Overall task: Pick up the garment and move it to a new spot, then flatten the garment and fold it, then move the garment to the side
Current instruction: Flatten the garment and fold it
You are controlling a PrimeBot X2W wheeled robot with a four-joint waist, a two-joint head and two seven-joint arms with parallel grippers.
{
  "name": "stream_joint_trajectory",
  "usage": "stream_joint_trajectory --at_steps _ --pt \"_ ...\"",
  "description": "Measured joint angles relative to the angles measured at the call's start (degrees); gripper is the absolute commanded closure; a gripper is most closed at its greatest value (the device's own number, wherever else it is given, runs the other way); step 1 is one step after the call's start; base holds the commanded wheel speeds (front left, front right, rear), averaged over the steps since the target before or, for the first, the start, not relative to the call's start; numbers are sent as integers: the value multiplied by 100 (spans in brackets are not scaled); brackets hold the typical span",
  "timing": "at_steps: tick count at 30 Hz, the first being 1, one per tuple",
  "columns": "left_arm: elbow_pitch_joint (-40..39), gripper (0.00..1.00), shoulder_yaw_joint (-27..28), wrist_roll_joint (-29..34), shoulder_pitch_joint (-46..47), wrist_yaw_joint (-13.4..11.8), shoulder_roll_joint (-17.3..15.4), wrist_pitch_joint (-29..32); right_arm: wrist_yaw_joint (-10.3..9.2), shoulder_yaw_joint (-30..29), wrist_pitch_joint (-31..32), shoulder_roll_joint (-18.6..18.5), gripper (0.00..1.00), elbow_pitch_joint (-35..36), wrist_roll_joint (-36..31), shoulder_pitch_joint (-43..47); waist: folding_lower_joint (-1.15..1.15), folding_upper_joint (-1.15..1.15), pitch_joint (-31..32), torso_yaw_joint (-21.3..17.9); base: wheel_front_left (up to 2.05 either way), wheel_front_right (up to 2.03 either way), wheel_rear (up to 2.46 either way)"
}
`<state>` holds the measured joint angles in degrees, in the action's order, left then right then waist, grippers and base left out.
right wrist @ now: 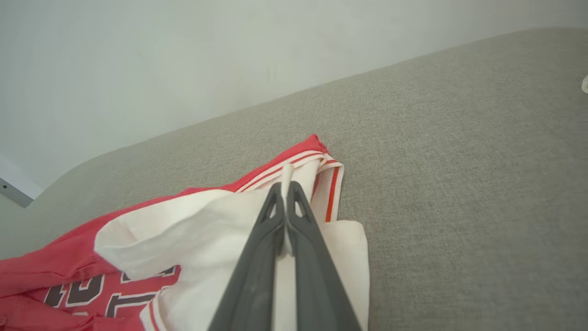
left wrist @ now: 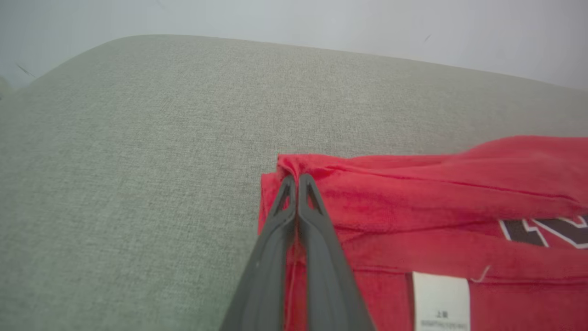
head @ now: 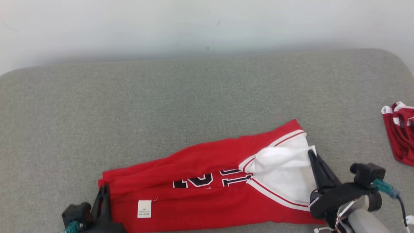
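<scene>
The red garment (head: pixel 200 181), with white trim and dark numerals, lies stretched lengthwise near the front edge of the grey fabric-covered worktop (head: pixel 194 97), its white label (head: pixel 144 208) facing up near the left end. The left pincer (head: pixel 104 187) is closed on the garment's red left corner, fingers pressed together with a fold of cloth between them. The right pincer (head: pixel 311 153) is likewise clamped on the white fabric at the right end, and another red garment (head: pixel 401 136) lies well apart at the worktop's right edge.
</scene>
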<state>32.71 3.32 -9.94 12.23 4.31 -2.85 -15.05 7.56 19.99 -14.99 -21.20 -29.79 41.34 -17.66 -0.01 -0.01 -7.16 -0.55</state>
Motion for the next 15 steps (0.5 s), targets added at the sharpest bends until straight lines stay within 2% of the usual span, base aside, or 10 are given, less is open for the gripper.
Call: stream_joint_trajectory --at_steps 7,8,9,10,11,15 --pt "116 100 66 81 -342 18 0 0 0 -94 0 168 100 -209 -116 252 0 0 254 -131 0 0 0" --pt "127 54 87 99 -366 7 -1 0 0 -119 0 196 100 -271 -119 293 0 0 281 -138 0 0 0" --pt "135 8 104 121 -387 -9 0 0 0 -152 0 224 69 -316 -118 333 1 0 306 -143 0 0 0" --pt "116 0 132 130 -405 -35 3 0 0 -177 0 250 5 -342 -107 355 0 0 327 -145 0 0 0" --pt "44 0 167 130 -420 -68 4 0 0 -213 1 276 0 -352 -107 362 0 0 344 -145 0 0 0" --pt "-528 0 229 131 -656 -233 -2 0 0 -552 -2 328 0 -178 -168 400 1 0 410 -135 0 0 0"
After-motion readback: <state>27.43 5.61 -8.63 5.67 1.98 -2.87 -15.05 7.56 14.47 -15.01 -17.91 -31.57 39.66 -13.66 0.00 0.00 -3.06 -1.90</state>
